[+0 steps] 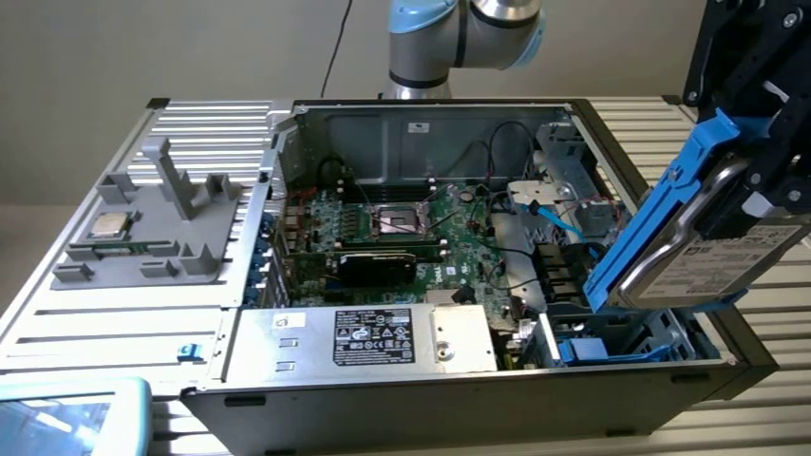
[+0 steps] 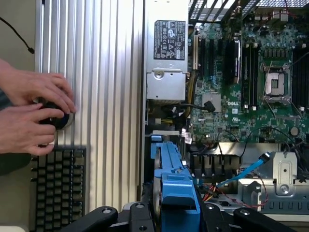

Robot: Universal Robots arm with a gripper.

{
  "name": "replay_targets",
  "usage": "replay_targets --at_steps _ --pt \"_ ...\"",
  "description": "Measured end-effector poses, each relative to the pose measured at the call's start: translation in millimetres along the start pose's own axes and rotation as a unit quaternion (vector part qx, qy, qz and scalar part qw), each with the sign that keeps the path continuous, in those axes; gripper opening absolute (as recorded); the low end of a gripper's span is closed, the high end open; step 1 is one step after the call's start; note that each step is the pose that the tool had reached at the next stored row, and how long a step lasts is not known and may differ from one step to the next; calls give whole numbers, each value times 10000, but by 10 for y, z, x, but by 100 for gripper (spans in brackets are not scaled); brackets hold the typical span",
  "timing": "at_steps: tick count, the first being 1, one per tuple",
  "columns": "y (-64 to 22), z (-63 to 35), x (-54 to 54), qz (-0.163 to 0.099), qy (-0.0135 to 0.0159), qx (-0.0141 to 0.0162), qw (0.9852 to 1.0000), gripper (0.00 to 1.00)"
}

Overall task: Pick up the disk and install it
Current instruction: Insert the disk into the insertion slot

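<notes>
Where the ribbed metal table point(image 1: 773, 408) bears the open computer case point(image 1: 443, 397), the work gathers at the case's corner on the exterior view's right. Inside lie the green motherboard point(image 1: 472, 249) and, nearer the front wall, the silver power supply box point(image 1: 380, 337). Beside that box sits the drive bay point(image 1: 621, 350). The disk point(image 1: 709, 261) hangs tilted on edge, its lower end close over the bay. The gripper point(image 1: 747, 190) has hold of it, jaws partly closed and clamping the blue carrier from both sides.

As I judge it, the step in hand is bringing the disk to the bay. Doing it well means taking out the tilt so the carrier's long edges run true with the bay's walls. The grip must stay firm. The disk should also steer clear of the light-blue cable point(image 1: 557, 214) and the loose wires near the bay mouth, which could snag a corner.

The exterior view gives the disk's tilt and its height over the bay. It also shows the grey tray point(image 1: 152, 237) with the small CPU chip point(image 1: 108, 226), well apart. The wrist view looks along the carrier's blue edge toward the bay, so sideways alignment reads there. It also takes in a person's hands point(image 2: 34, 113) on a black knob point(image 2: 57, 118) beside a keyboard point(image 2: 58, 188).
</notes>
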State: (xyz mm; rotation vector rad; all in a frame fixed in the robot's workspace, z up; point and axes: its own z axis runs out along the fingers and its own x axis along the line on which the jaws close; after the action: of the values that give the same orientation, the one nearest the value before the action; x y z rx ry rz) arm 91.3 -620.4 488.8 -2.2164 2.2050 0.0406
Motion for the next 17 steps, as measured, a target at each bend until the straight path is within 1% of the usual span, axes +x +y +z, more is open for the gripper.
replay_targets --at_steps 2,17 --pt "2 14 -1 1 0 0 10000 37" --pt "13 284 -1 9 1 0 10000 37"
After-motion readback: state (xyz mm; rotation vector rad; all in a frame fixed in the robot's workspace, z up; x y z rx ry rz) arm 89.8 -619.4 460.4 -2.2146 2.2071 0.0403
